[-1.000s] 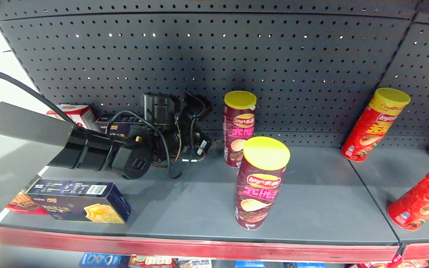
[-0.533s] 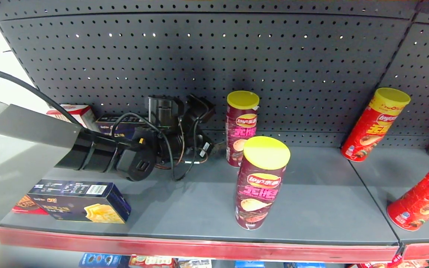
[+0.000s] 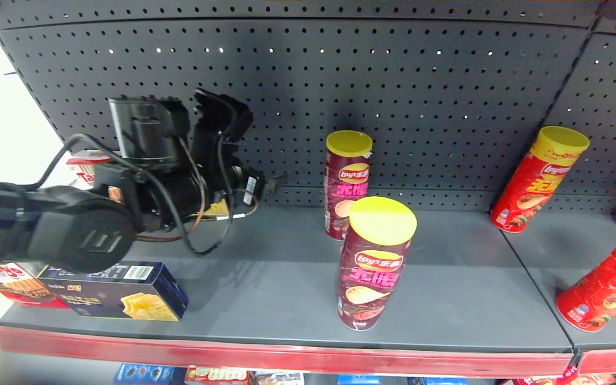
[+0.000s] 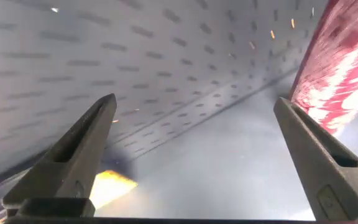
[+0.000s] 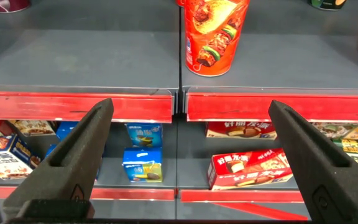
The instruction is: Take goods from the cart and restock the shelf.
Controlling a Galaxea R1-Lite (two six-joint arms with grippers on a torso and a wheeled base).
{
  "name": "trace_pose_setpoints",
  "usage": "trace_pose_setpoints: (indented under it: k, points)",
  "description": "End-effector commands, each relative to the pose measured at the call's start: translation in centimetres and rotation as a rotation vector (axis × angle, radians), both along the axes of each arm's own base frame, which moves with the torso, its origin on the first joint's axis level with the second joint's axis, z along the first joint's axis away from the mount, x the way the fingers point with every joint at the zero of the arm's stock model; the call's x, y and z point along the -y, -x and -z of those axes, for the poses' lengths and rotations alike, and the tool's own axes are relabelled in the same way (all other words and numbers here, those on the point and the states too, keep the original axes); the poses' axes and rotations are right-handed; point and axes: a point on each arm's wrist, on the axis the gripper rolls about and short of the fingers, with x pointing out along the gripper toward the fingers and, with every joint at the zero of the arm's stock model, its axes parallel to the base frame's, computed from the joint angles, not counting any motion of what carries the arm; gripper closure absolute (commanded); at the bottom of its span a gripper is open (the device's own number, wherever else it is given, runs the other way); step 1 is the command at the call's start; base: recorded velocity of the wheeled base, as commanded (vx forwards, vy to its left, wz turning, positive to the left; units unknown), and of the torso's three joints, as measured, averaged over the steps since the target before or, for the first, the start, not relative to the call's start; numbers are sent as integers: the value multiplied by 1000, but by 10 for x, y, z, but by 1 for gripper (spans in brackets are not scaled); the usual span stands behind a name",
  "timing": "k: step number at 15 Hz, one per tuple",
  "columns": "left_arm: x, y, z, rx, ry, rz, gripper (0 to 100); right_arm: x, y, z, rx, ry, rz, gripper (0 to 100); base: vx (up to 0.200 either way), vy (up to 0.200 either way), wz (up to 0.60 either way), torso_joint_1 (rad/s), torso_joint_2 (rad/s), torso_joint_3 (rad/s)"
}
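At the left end of the shelf we find the left gripper held above the grey deck, pointing toward the pegboard back wall. Its jaws stand wide open, with nothing between them and nothing touching them. The rear maroon can stands upright close to the pegboard, off to the right of those jaws and apart from them; in the left wrist view we see it at the edge, outside one finger. The front maroon can stands upright nearer the shelf's red lip, just ahead of the rear one. A blue box lies flat below the left arm. The right gripper hangs before the shelf's red front edge, its jaws spread wide and empty; a red can stands on the deck beyond them, well apart.
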Motion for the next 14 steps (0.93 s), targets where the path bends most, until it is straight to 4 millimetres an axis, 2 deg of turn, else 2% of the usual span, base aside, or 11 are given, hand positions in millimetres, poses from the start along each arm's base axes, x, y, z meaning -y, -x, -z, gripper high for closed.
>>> trace_pose_setpoints:
  k: [1, 2, 5, 6, 7, 8, 9, 10, 11, 12, 14]
  points:
    - [-30, 64, -43, 116, 52, -45, 0, 0, 0, 0, -1, 1, -1, 0, 0, 0, 0, 0, 0, 0]
    - [-45, 95, -53, 160, 71, -98, 0, 0, 0, 0, -1, 1, -1, 0, 0, 0, 0, 0, 0, 0]
    - [-72, 153, -27, 141, 61, -152, 0, 0, 0, 0, -1, 7, -24, 0, 0, 0, 0, 0, 0, 0]
    - [-72, 153, -27, 141, 61, -152, 0, 0, 0, 0, -1, 7, -24, 0, 0, 0, 0, 0, 0, 0]
    - [-85, 177, -11, 128, 62, -168, 0, -1, 0, -1, -3, 2, -27, 0, 0, 0, 0, 0, 0, 0]
    - [-93, 182, -9, 137, 61, -205, 0, -1, 0, -8, 10, -4, -61, 0, 0, 0, 0, 0, 0, 0]
    - [-97, 184, -12, 152, 68, -226, 0, -1, -5, -70, 44, -30, -66, 0, 0, 0, 0, 0, 0, 0]
    - [-98, 185, -11, 148, 68, -229, 0, -2, -30, -123, -14, -82, -91, 0, 0, 0, 0, 0, 0, 0]
    - [-98, 185, -8, 141, 65, -228, 0, -5, -40, -138, -26, -55, -193, 0, 0, 0, 0, 0, 0, 0]
    - [-98, 185, -7, 139, 64, -228, 0, -8, -47, -141, -53, 2, -306, 0, 0, 0, 0, 0, 0, 0]
    - [-99, 189, -5, 138, 65, -223, 0, -20, -80, -144, -165, 81, -467, 0, 0, 0, 0, 0, 0, 0]
